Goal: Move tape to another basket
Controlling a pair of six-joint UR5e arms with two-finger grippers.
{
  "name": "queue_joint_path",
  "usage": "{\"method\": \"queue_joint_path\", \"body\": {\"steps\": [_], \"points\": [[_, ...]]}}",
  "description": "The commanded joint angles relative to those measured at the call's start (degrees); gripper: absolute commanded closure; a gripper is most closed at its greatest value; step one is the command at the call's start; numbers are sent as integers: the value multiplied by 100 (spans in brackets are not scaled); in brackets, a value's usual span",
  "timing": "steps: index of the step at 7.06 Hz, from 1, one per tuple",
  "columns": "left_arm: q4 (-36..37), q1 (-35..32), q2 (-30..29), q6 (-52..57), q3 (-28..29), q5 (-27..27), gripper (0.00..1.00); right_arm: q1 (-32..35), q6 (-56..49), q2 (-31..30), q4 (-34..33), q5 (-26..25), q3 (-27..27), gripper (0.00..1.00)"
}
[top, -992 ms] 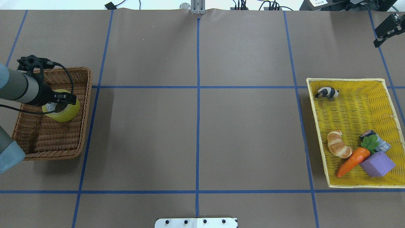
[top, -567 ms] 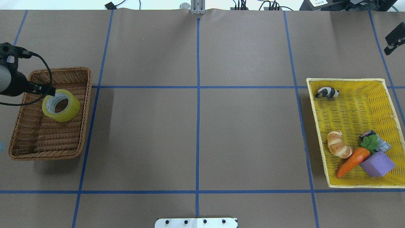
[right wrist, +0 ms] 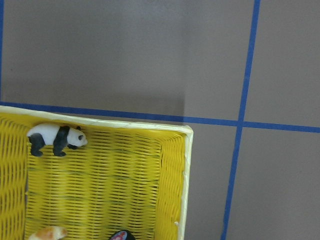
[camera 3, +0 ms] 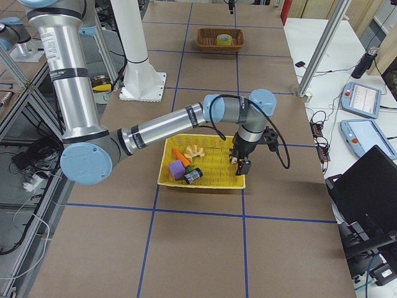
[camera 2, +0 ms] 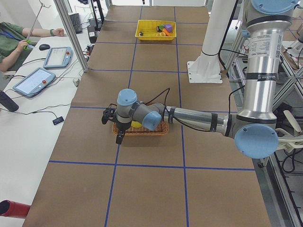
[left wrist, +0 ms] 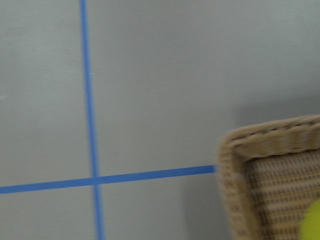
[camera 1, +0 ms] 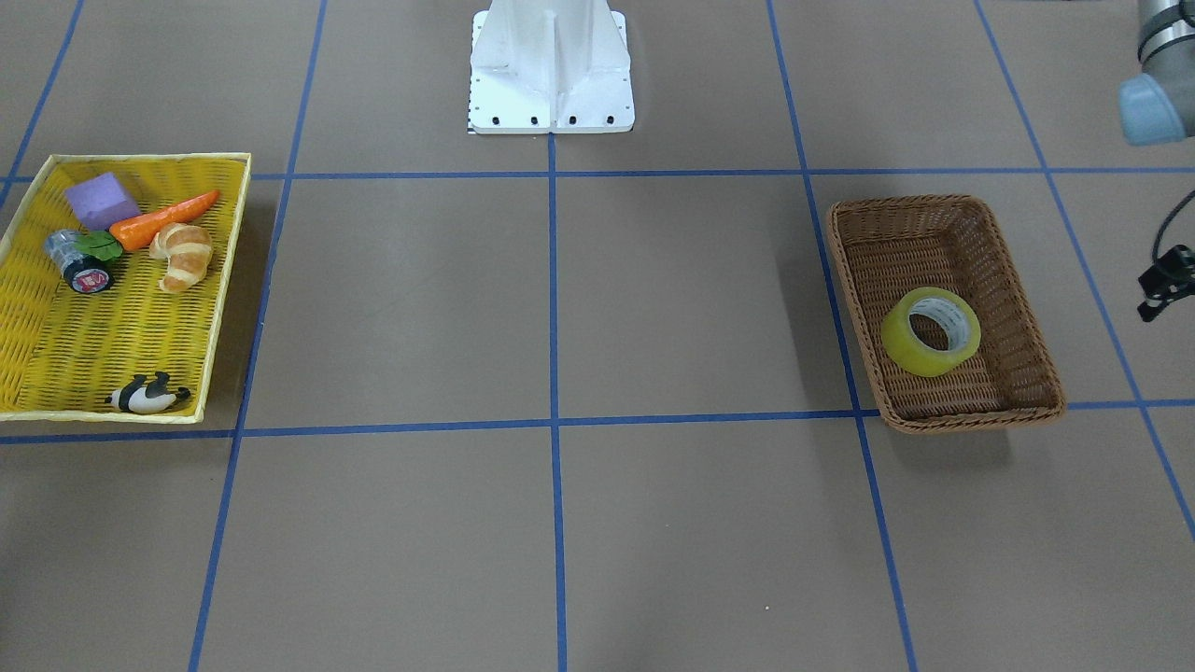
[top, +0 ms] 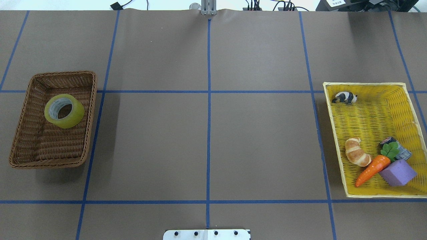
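Observation:
The yellow-green tape [top: 64, 110] lies flat in the far half of the brown wicker basket [top: 46, 164] at the table's left; it also shows in the front-facing view [camera 1: 931, 331] and as a yellow sliver in the left wrist view [left wrist: 312, 222]. My left gripper [camera 2: 118, 135] hangs beside the basket's outer end, apart from the tape and out of the overhead view; I cannot tell whether it is open or shut. My right gripper [camera 3: 243, 164] hangs over the outer far corner of the yellow tray [top: 334, 133]; I cannot tell its state either.
The yellow tray holds a panda figure [top: 345, 97], a croissant [top: 357, 152], a carrot [top: 372, 170], a purple block [top: 397, 172] and a small silver cylinder [top: 402, 151]. The white robot base [camera 1: 551, 70] stands at the near table edge. Operators' tablets [camera 2: 34, 80] lie beyond the far edge.
My left arm has pulled back from above the tape and left the overhead view to the left. The right gripper has also left that view. The tape stays in the brown basket.

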Motion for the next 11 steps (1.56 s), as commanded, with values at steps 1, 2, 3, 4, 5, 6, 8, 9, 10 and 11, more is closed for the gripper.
{"method": "queue_joint_path", "body": {"steps": [1, 2, 3, 4, 5, 6, 8, 9, 10, 11], "points": [[-113, -484, 314, 727, 369, -231, 1, 185, -298, -710, 1086, -34, -37, 0], [-105, -476, 316, 727, 377, -223, 1, 194, -315, -861, 1187, -43, -237, 0], [-27, -476, 256, 710, 351, -231, 1, 194, -246, -880, 1197, -52, -265, 0], [435, -493, 220, 709, 168, -371, 1, 194, 94, -871, 1197, -43, -292, 0], [988, -528, 289, 718, -303, -415, 1, 194, 124, -871, 1206, -43, -301, 0], [1576, -607, 299, 736, -639, -416, 1, 194, 142, -888, 1197, -26, -301, 0], [1793, -669, 527, 745, -800, -425, 1, 194, 142, -871, 1206, 9, -292, 0], [1802, -669, 536, 745, -713, -433, 1, 194, 142, -862, 1197, 18, -292, 0], [1793, -695, 658, 745, -669, -442, 1, 194, 142, -845, 1197, 18, -292, 0], [1802, -748, 694, 745, -616, -599, 1, 194, 142, -845, 1197, 79, -292, 0]]}}
